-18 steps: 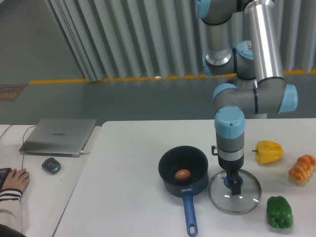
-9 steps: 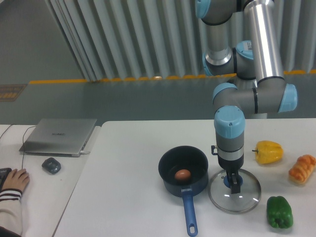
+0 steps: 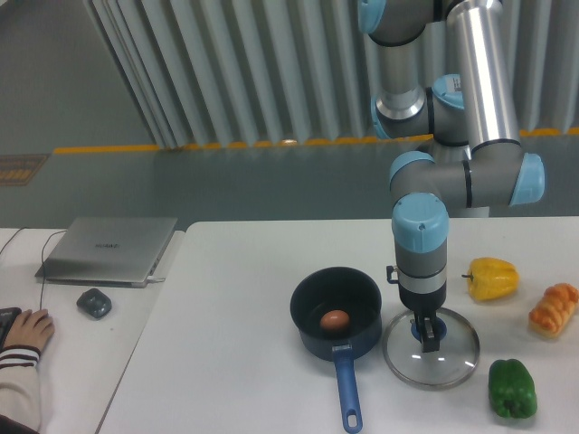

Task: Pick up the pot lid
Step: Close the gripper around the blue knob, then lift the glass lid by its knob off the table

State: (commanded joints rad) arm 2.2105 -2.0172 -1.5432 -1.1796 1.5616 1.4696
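A laptop (image 3: 107, 250), mouse (image 3: 93, 304), bread (image 3: 553, 311) and peppers (image 3: 513, 390) are visible.

On the tabletop (image 3: 208, 316), the pot (image 3: 339, 347), an object (image 3: 335, 321) inside, sits left of the lid (image 3: 432, 372); peppers (image 3: 513, 389) lie right.

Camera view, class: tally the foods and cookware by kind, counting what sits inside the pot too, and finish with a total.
Pot lid: 1
Pot: 1
Peppers: 2 (yellow pepper, green pepper)
Brown egg-shaped piece: 1
Orange twisted piece: 1
Total: 6
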